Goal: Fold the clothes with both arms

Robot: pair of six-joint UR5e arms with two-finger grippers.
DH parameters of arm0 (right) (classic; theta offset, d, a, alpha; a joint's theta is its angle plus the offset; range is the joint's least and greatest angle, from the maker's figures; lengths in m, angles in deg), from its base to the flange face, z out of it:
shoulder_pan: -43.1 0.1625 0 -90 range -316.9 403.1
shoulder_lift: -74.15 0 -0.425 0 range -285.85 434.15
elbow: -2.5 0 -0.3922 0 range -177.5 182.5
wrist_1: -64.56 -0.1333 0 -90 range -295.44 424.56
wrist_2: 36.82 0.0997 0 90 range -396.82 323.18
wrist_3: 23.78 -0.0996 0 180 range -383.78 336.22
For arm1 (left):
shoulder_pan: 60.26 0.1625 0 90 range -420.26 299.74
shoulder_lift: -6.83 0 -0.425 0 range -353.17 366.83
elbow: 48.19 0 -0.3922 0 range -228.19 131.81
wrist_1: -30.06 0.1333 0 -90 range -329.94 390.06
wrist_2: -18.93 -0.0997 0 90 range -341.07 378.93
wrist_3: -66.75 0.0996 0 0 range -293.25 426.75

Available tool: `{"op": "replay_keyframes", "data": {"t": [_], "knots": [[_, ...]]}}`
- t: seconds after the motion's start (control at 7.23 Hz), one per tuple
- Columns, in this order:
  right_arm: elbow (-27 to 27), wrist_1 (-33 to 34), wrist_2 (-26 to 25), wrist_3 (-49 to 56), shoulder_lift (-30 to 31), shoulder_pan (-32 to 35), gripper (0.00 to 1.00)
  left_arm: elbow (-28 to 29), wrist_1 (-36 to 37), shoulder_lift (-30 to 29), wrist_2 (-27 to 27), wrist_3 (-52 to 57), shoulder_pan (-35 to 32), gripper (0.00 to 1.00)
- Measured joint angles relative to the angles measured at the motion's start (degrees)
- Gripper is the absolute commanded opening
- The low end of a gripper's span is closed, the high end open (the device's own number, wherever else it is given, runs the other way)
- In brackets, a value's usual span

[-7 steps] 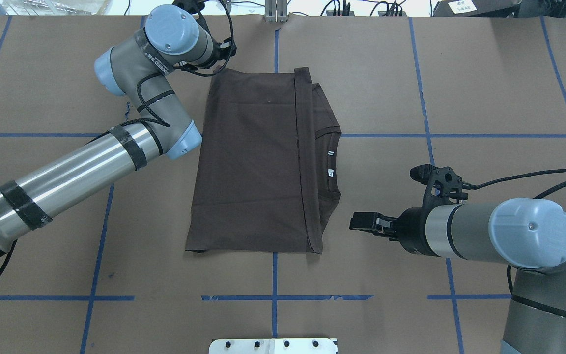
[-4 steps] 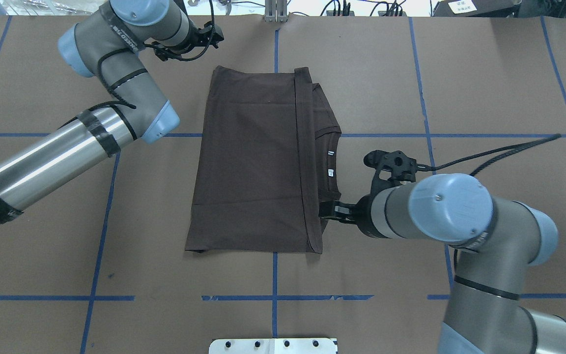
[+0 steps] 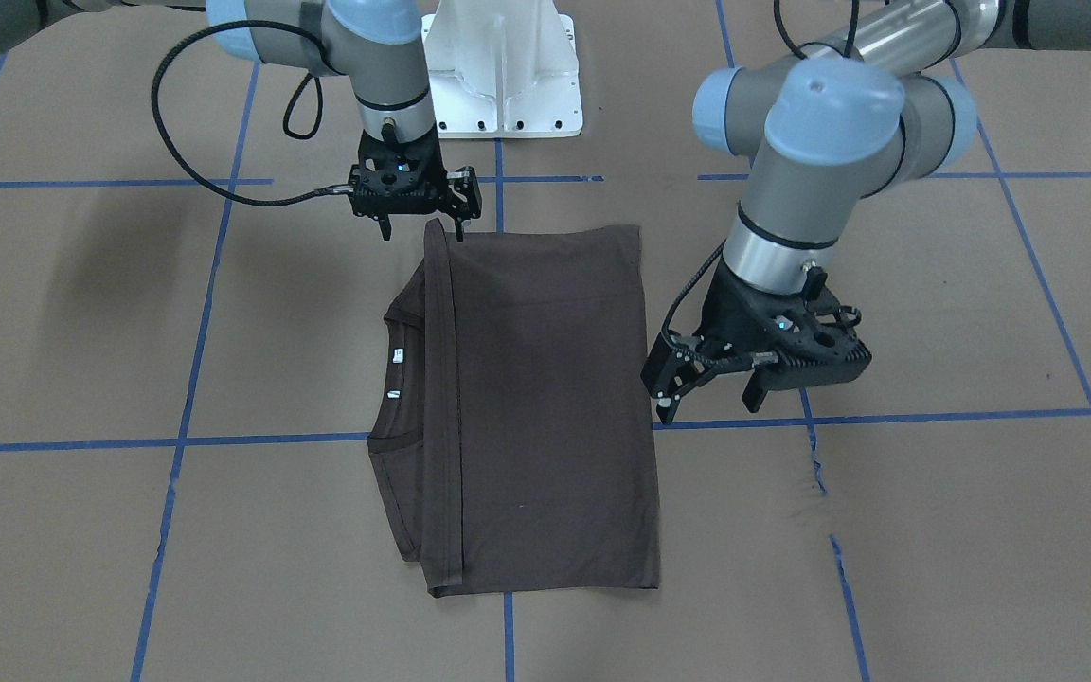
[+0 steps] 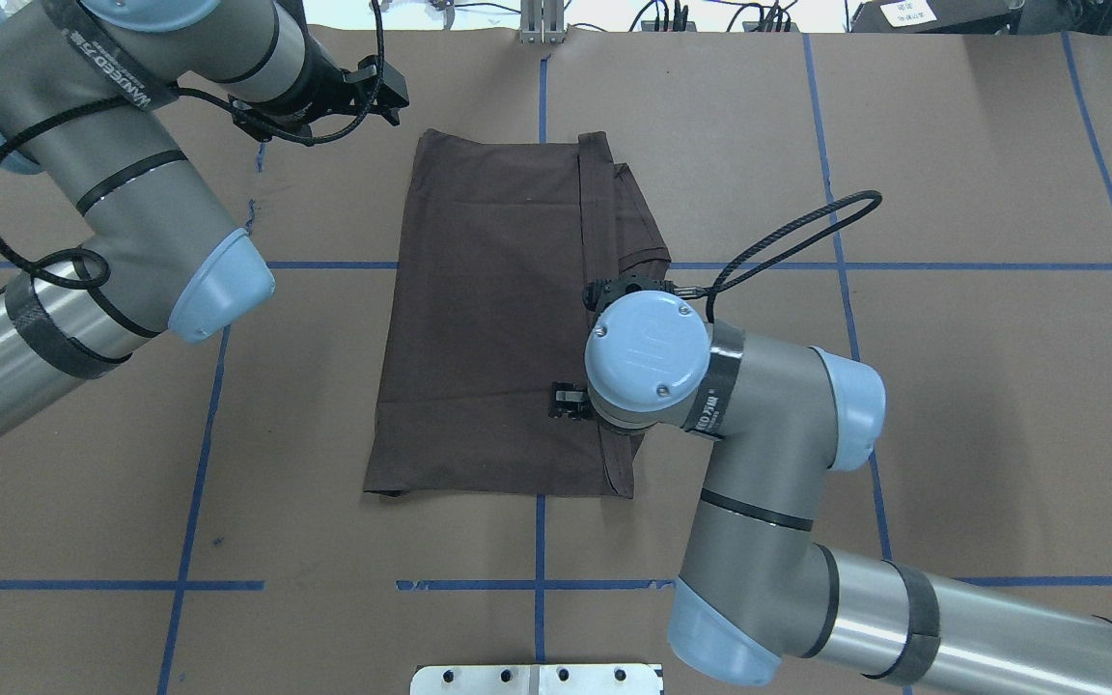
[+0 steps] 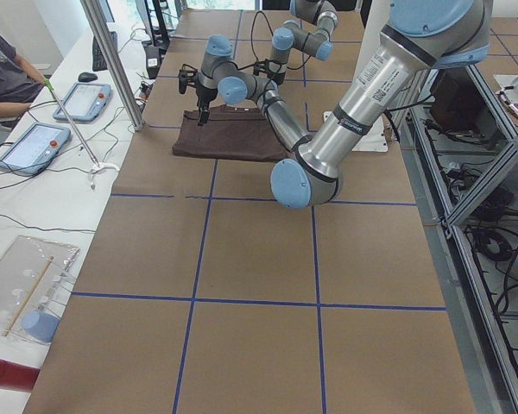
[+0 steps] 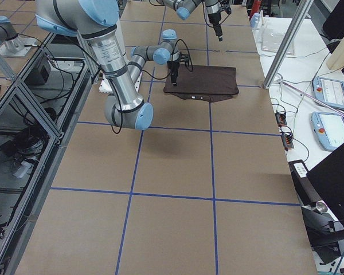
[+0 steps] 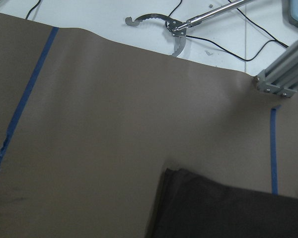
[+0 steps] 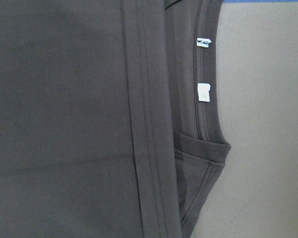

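The dark grey-brown T-shirt (image 4: 498,319) lies folded into a rectangle at the table's middle (image 3: 545,407). Its collar and small white tags (image 8: 203,91) stick out along its right edge. My left gripper (image 3: 708,403) is open and empty. It hangs in the air off the shirt's far left corner (image 4: 390,95). My right gripper (image 3: 422,225) is open and empty. It points down over the shirt's near right part and is mostly hidden under its wrist in the overhead view (image 4: 568,400). The left wrist view shows only a shirt corner (image 7: 228,208).
Brown table cover with blue tape lines (image 4: 537,584). The white pedestal base (image 3: 498,66) stands at the robot's side. A metal post (image 4: 542,19), cables and metal tongs (image 7: 176,29) lie past the far edge. An operator (image 5: 4,65) sits beside tablets.
My right arm swung in from the right, and its gripper now points down over the shirt. My left arm drew back, further to the left. The shirt has not moved.
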Motion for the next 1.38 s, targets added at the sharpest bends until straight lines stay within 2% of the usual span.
{"op": "replay_keyframes", "data": {"t": [0.28, 0.55, 1.38], "knots": [[4.0, 3.9, 0.3, 4.1, -2.4, -0.6, 1.0, -1.6, 1.1, 0.4, 0.7, 0.0, 0.1, 1.0], [6.8, 4.6, 1.4, 6.2, -3.2, -0.8, 1.0, -1.6, 1.1, 0.7, 0.9, 0.1, 0.1, 1.0], [8.7, 4.8, 4.1, 8.0, -3.3, -0.9, 1.0, -1.3, 0.8, 0.8, 0.9, 0.4, 0.2, 1.0]]}}
